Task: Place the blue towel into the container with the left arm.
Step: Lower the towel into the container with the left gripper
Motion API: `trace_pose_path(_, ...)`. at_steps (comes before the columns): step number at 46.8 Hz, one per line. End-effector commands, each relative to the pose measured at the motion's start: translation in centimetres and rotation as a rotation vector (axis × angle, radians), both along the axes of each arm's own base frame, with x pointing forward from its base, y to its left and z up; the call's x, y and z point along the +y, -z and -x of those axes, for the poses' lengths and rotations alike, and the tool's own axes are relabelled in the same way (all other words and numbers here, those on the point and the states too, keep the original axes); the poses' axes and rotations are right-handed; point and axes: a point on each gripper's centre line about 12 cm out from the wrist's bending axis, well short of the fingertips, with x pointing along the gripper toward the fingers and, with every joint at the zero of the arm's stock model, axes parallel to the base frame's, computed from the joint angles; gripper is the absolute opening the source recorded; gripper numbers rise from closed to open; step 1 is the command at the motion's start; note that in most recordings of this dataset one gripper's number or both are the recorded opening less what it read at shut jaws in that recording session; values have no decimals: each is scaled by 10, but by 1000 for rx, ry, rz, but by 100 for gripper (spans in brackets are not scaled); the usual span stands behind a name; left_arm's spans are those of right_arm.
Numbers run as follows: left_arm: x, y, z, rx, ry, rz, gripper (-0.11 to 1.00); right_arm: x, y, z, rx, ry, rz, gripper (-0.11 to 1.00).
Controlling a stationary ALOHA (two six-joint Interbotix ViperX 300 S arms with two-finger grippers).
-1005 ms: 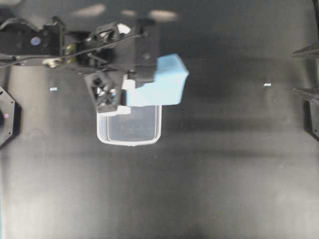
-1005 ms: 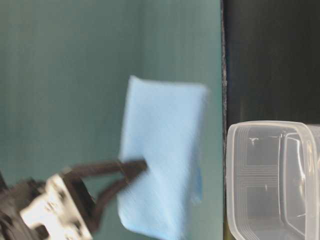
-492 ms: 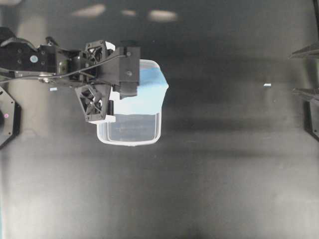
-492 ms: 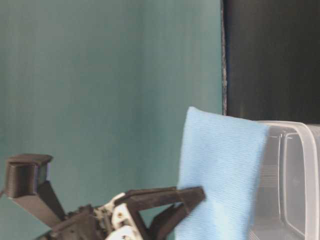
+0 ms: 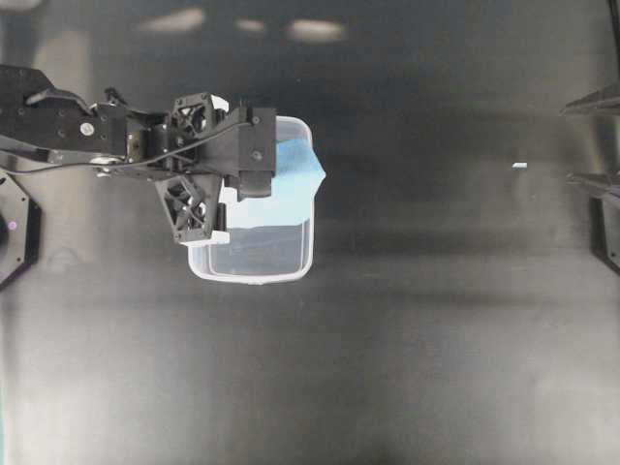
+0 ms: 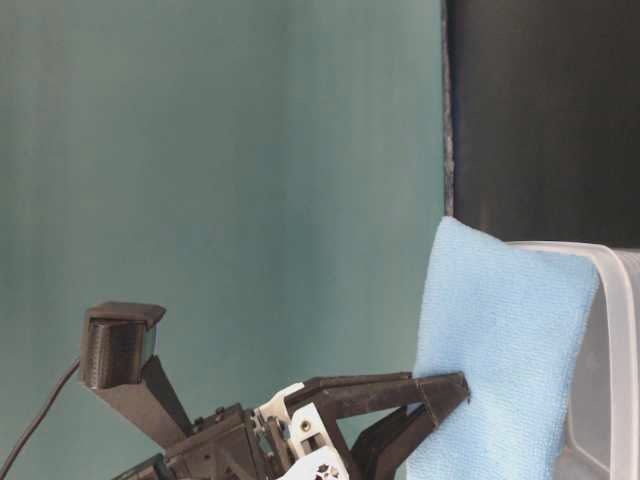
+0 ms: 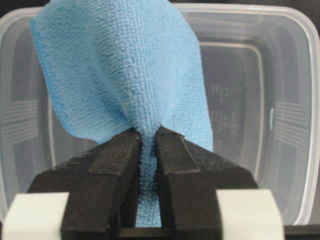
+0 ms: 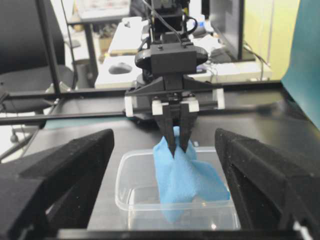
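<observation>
The light blue towel (image 5: 294, 182) hangs pinched in my left gripper (image 5: 254, 170), which is shut on its upper fold. It hangs over the far half of the clear plastic container (image 5: 250, 274). In the left wrist view the fingertips (image 7: 125, 142) squeeze a ridge of towel (image 7: 120, 70) above the container floor (image 7: 235, 100). In the right wrist view the towel's (image 8: 185, 180) lower part drapes inside the container (image 8: 125, 200), one corner toward its right wall. My right gripper (image 5: 593, 138) is open and empty at the right edge, far from both.
The dark table (image 5: 436, 320) spreads around the container. A small white scrap (image 5: 519, 166) lies at the right. A black mount (image 5: 17, 228) sits at the left edge. A teal wall (image 6: 220, 150) stands behind the left arm.
My left gripper has carried the towel from beyond the container's far right corner to over it and lowered it. The towel now hangs into the container. The right arm has not moved.
</observation>
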Motion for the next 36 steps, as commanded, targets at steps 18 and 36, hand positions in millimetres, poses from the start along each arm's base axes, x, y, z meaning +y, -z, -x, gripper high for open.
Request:
trace_pose_path(18,-1,3,1,6,0,2,85,0,-2,-2,-5,2,-4,78)
trace_pose_path(36,-5,-97,36,-316,5,-14,88,0,-1,-1,-3,2,-5,78)
